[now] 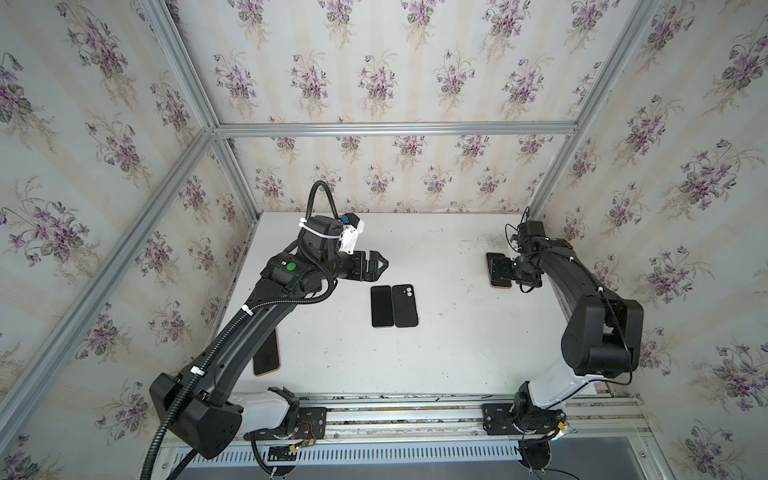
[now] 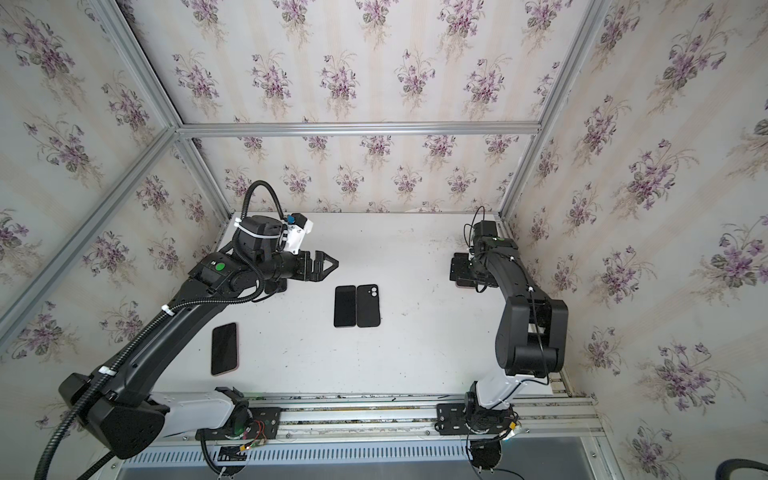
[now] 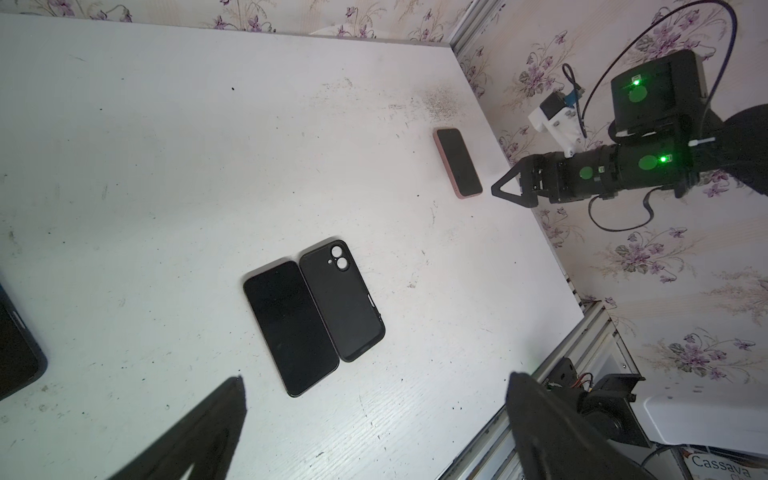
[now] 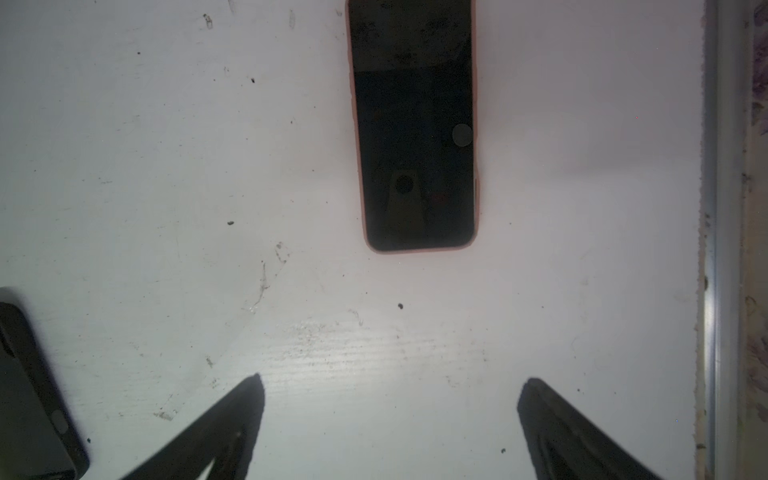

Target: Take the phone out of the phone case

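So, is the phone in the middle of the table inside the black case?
No, the phone lies flat beside the empty black case, screen up.

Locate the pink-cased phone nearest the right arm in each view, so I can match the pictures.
In a top view: pink-cased phone at the table's right, mostly hidden under the right gripper; pink near edge shows.
In a top view: same spot, likewise mostly covered.
Left wrist: right of centre, upper part, screen up, by the gripper's tip.
Right wrist: top centre, ahead of the open jaws.
Shared landmark: the right gripper.
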{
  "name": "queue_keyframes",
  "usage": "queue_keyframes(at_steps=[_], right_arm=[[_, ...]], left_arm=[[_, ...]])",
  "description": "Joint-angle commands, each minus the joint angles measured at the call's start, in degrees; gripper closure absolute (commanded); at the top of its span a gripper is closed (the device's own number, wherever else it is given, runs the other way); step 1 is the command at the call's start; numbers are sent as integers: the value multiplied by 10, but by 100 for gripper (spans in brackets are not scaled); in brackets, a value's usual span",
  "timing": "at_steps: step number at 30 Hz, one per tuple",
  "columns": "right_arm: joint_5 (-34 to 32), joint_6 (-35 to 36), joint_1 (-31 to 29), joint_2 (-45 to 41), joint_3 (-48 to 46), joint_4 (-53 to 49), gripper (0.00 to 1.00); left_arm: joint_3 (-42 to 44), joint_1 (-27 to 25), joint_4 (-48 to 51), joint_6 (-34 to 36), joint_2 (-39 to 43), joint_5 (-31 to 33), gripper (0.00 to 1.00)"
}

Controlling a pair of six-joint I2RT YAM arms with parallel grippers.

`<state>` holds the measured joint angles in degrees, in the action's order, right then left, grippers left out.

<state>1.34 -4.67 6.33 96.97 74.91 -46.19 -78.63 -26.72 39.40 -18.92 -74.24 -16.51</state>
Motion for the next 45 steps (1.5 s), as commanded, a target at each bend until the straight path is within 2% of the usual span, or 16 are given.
queue_keyframes(at_steps=[1, 19, 36, 45], right_arm=[[14, 16, 3, 33, 18, 19, 1], [-2, 42, 20, 190, 125, 4, 1], [7, 51, 27, 248, 167, -4, 2], [7, 57, 27, 265, 180, -14, 7]], left_arm=[[-2, 0, 9, 3, -1, 12, 0], [-9, 0, 20, -16, -15, 25, 0], [-21, 0, 24, -32, -28, 27, 0], [-27, 0, 24, -36, -34, 27, 0]])
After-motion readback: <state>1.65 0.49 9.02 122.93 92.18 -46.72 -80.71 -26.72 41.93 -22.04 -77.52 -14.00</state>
